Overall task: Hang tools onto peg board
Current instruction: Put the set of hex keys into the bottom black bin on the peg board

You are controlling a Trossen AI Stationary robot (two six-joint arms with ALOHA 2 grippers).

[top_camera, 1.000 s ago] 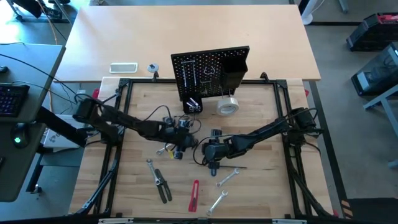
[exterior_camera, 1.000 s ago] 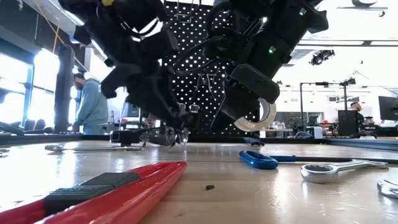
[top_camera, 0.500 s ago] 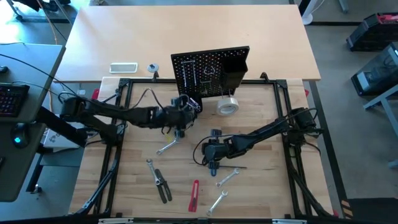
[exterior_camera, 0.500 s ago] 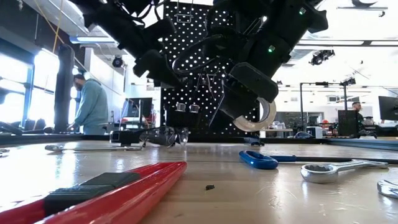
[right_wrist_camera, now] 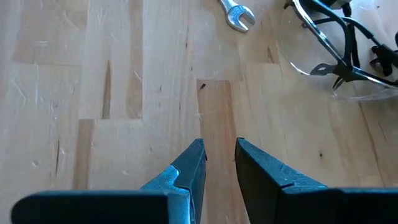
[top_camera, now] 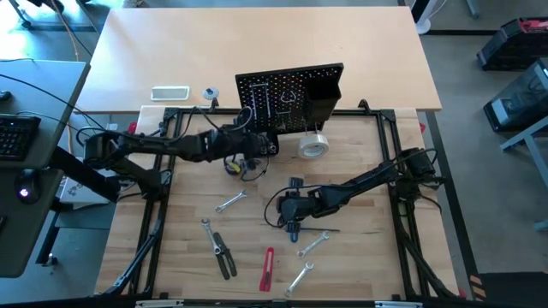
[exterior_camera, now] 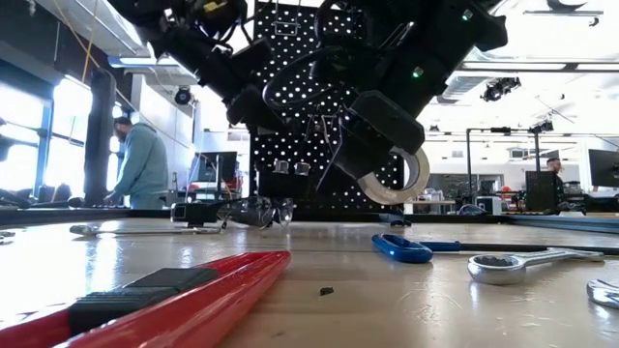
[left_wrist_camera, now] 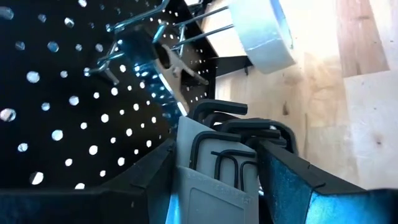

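Observation:
The black peg board (top_camera: 289,98) stands upright at the table's far middle. A pale tape roll (left_wrist_camera: 261,28) hangs on a two-pronged hook. My left gripper (top_camera: 257,144) is just in front of the board's lower left, shut on a hex key set (left_wrist_camera: 217,155), black keys in a grey holder. My right gripper (right_wrist_camera: 219,155) hovers over bare wood at mid-table, its fingers a little apart with nothing between them. A blue-handled tool (top_camera: 295,184), silver wrenches (top_camera: 229,203) (top_camera: 312,244) (top_camera: 298,279), black pliers (top_camera: 221,251) and a red cutter (top_camera: 268,268) lie flat on the table. My left gripper pinches the grey holder (left_wrist_camera: 211,193) of the hex key set between its two fingers (left_wrist_camera: 152,171), one on each narrow side. The fingers slant slightly downward toward the peg board. The set is lifted clear of the table, with the keys' bent ends (left_wrist_camera: 217,112) reaching past the fingertips toward the board.
Clear safety glasses (right_wrist_camera: 336,37) lie on the wood close to my right gripper. A black bin (top_camera: 324,96) sits on the board's right part. A white flat device (top_camera: 169,92) lies on the far tabletop. The black metal frame (top_camera: 158,214) borders the work area.
My left gripper has risen from the table beside the wrench and swung toward the far edge, up to the peg board, tipping closer to level. The hex key set has gone with it, lifted clear. The wrench stays on the table.

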